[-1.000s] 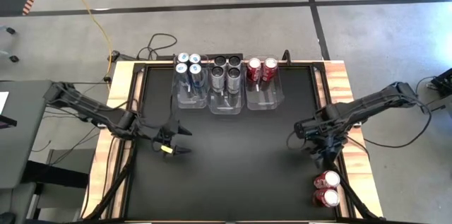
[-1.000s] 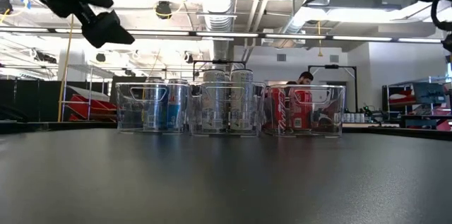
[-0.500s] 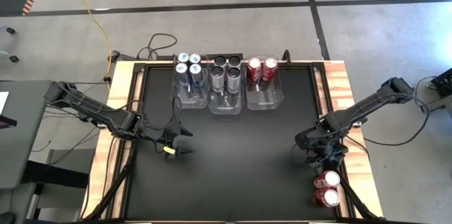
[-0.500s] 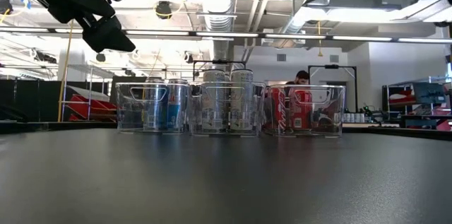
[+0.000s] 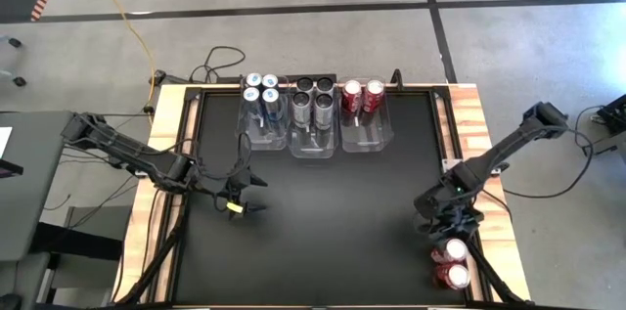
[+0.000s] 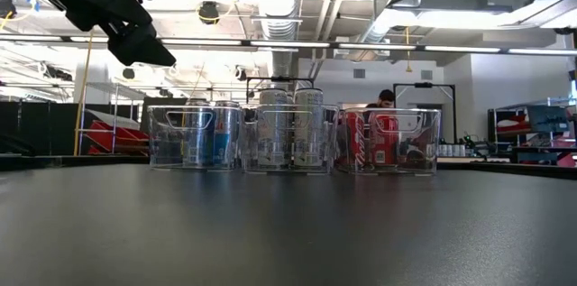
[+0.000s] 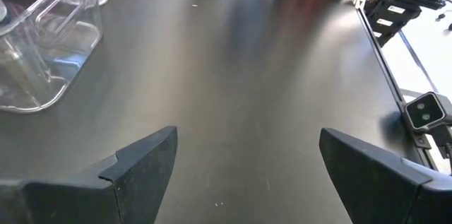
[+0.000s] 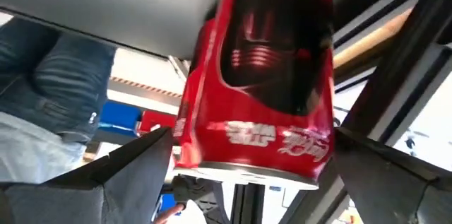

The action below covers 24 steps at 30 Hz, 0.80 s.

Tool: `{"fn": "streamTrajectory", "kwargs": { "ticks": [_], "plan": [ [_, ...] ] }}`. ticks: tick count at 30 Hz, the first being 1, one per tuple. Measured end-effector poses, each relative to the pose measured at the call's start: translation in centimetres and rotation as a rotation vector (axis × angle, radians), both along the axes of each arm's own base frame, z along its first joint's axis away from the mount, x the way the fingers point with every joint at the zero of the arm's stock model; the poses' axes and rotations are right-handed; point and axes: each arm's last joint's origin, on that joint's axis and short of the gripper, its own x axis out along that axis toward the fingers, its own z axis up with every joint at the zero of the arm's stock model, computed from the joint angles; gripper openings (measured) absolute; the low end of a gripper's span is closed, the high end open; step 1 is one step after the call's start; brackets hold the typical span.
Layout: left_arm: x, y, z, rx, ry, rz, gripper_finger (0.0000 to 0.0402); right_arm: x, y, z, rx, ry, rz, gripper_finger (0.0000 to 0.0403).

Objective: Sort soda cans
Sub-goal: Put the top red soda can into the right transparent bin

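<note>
Two red soda cans (image 5: pixel 451 262) stand at the counter (image 5: pixel 323 242) edge; the nearer one (image 8: pixel 261 75) sits directly ahead of the right end effector (image 5: pixel 448 228), between its spread fingers (image 8: pixel 134 174), not pinched. Left end effector (image 5: pixel 246 196) hovers spread, empty, well apart.

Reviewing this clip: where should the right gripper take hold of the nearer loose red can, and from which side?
Probably mid-body, from above: the red can stands upright with another red can just behind it. The open right gripper straddles it, fingers on its free sides.
</note>
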Motion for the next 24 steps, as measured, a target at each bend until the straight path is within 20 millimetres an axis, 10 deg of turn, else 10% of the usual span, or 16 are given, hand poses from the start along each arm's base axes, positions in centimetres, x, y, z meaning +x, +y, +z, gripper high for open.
{"fn": "streamTrajectory", "kwargs": {
  "ticks": [24],
  "plan": [
    [0.3,1.3,0.0,0.071,-0.007,0.064,0.0343,3.4,2.3,-0.2,-0.126,-0.069,-0.121,0.0311]
  ]
}}
